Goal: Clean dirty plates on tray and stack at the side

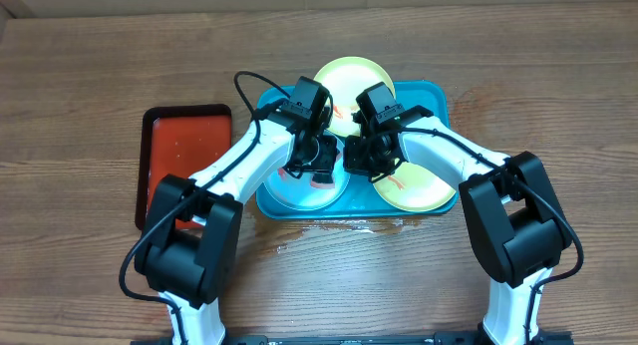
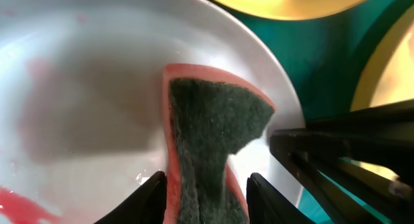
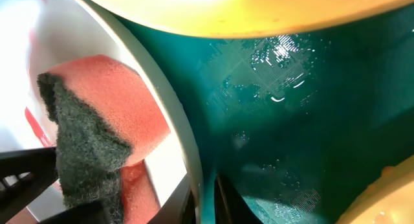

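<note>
The turquoise tray (image 1: pixel 429 91) holds three plates. The light blue plate (image 1: pixel 289 190) lies front left with an orange-red smear (image 2: pixel 19 201) on it. My left gripper (image 2: pixel 207 201) is over it, part open around a red sponge with a dark green scouring face (image 2: pixel 213 133) that stands bent on the plate (image 2: pixel 97 75). My right gripper (image 3: pixel 206 201) is shut on this plate's right rim (image 3: pixel 174 127), one finger inside and one outside. One yellow-green plate (image 1: pixel 344 81) sits at the back, another (image 1: pixel 424 190) front right.
A smaller red tray with a black rim (image 1: pixel 184 156) lies left of the turquoise one. Water drops shine on the tray floor (image 3: pixel 278 49), and the wooden table is wet in front of it (image 1: pixel 329 225). Both arms crowd the tray's middle.
</note>
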`<state>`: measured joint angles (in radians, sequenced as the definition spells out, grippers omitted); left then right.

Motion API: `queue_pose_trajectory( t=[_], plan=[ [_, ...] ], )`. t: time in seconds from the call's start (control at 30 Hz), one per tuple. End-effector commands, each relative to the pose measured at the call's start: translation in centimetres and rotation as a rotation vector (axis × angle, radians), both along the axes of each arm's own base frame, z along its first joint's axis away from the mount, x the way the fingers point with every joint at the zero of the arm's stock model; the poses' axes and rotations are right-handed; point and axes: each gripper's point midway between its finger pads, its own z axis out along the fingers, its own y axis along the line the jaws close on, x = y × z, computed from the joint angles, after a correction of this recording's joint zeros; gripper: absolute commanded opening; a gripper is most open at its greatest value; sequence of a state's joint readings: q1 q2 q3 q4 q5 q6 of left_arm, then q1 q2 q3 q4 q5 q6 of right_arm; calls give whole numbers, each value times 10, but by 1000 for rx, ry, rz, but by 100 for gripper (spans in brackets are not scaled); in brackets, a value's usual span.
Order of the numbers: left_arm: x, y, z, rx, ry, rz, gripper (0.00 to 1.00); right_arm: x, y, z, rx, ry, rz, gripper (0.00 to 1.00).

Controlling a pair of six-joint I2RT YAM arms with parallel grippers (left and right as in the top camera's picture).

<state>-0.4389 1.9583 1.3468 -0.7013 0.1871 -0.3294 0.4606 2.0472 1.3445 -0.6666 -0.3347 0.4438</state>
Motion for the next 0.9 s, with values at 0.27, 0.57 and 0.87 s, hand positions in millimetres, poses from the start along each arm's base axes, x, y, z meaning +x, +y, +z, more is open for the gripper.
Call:
queue_pose_trajectory(
  t=[0.27,0.57,0.87],
  plan=[
    [1,1,-14,15,11,10,27,1,-1,-4,-19,-7,1,16],
    [0,-2,-16,14,11,2,34,1,-1,-4,-19,-8,1,17],
    [-7,-8,-34,34,42,-18,12,1,-1,-4,-21,-4,1,16]
  ],
)
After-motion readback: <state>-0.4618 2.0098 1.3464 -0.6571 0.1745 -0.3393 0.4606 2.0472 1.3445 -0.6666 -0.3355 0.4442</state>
